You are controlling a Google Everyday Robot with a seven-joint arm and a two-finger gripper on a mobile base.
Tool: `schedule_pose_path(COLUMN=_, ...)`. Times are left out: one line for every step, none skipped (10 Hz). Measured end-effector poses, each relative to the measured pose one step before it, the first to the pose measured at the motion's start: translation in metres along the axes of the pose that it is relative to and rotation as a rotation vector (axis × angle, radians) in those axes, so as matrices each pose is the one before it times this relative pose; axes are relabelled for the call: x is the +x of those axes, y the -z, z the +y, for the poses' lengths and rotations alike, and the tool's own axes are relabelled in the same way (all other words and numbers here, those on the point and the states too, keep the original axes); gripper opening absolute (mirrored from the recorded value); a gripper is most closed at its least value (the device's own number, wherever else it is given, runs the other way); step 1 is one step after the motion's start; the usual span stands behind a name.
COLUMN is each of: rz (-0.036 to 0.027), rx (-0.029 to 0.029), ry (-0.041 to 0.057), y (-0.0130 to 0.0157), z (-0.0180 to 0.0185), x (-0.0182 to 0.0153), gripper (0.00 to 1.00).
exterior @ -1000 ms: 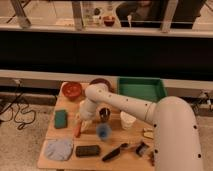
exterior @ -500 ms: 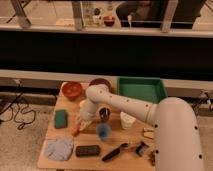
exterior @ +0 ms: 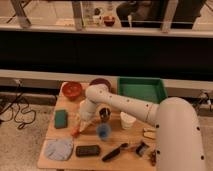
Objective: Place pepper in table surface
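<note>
The pepper is a slim orange-red piece at the tip of my gripper, at the left-middle of the table surface. The gripper points down and is shut on the pepper, whose lower end is at or just above the wood. The white arm reaches in from the lower right, bends over the table and hides part of the tabletop behind it. The pepper lies between a green sponge on its left and a blue cup on its right.
A red bowl and a dark bowl stand at the back, a green tray at back right. A dark can, a white cup, a blue cloth, a black block and a black brush lie around.
The gripper with the pepper has stayed at about the same height above the tabletop. The other objects have not moved.
</note>
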Motion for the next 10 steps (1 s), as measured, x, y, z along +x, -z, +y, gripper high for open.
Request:
schedule_pose_path(rz=-0.00091, rx=0.00987, ry=0.01305, y=0.00707, z=-0.00236, x=-0.00703, gripper=0.00)
schedule_pose_path(rz=-0.00100, rx=0.00726, ry=0.01003, y=0.00510, z=-0.00172, x=-0.00540, gripper=0.00)
schedule_pose_path(rz=-0.00317, rx=0.01412, ry=0.01635, y=0.00565, z=-0.00191, x=-0.00697, gripper=0.00)
schedule_pose_path(rz=-0.00094, rx=0.00551, ry=0.00730, y=0.00270, z=-0.00079, x=-0.00344, gripper=0.00)
schedule_pose_path(rz=-0.00180, rx=0.01074, ry=0.01565, y=0.00662, z=-0.00261, x=-0.00842, gripper=0.00)
schedule_pose_path(rz=-0.00182, rx=0.01097, ry=0.01882, y=0.00683, z=-0.00259, x=-0.00988, gripper=0.00)
schedule_pose_path(rz=-0.00292, rx=0.01575, ry=0.02538, y=0.00913, z=-0.00277, x=-0.01314, gripper=0.00)
schedule_pose_path(rz=-0.00165, rx=0.00913, ry=0.01373, y=0.00607, z=-0.00221, x=-0.00799, gripper=0.00)
schedule_pose_path(rz=-0.00323, rx=0.01321, ry=0.02029, y=0.00804, z=-0.00297, x=-0.01155, gripper=0.00)
schedule_pose_path(rz=-0.00307, rx=0.00875, ry=0.01190, y=0.00245, z=-0.00083, x=-0.00558, gripper=0.00)
